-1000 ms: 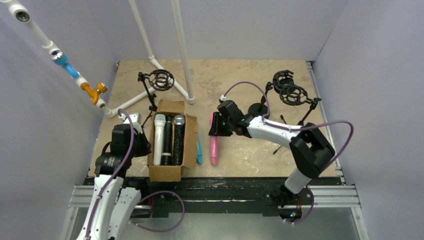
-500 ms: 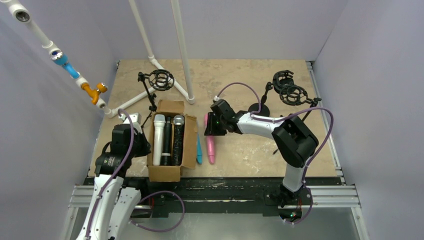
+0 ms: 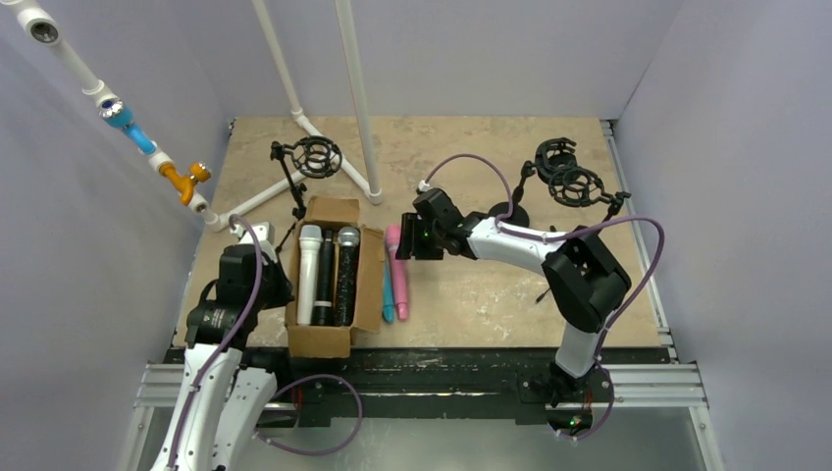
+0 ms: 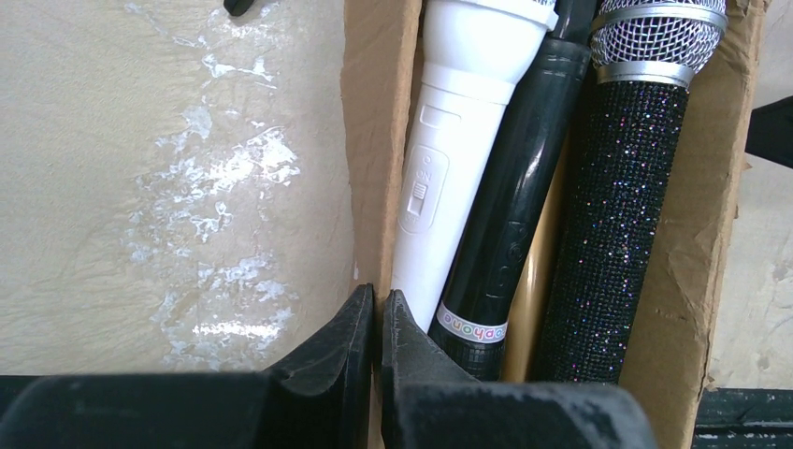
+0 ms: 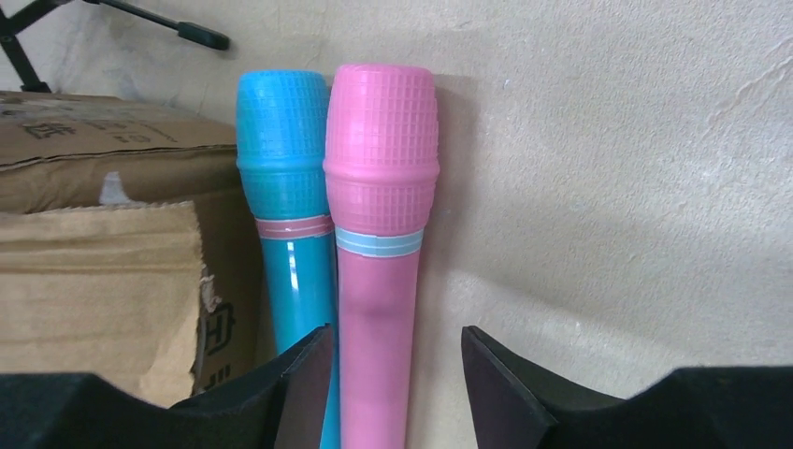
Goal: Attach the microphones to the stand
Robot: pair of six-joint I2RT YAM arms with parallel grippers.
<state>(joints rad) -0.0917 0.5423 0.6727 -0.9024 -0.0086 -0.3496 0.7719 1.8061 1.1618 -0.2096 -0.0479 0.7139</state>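
Just let go of the pink plastic microphone with a ribbed head [image 5: 379, 234]: it lies flat on the beige stone-look table [image 5: 608, 187], touching the blue plastic microphone [image 5: 281, 187] beside the brown cardboard box [image 5: 93, 281].
My right gripper [image 5: 393, 346] straddles its handle, jaws apart, nothing clamped. I judge it light, stiff and hollow, with a glossy handle that may slip or roll, so I would grip mid-handle, below the pale band; the blue neighbour crowds the finger on that side. My left gripper [image 4: 376, 309] is pressed together at the box's wall; whether it pinches cardboard, I cannot tell.
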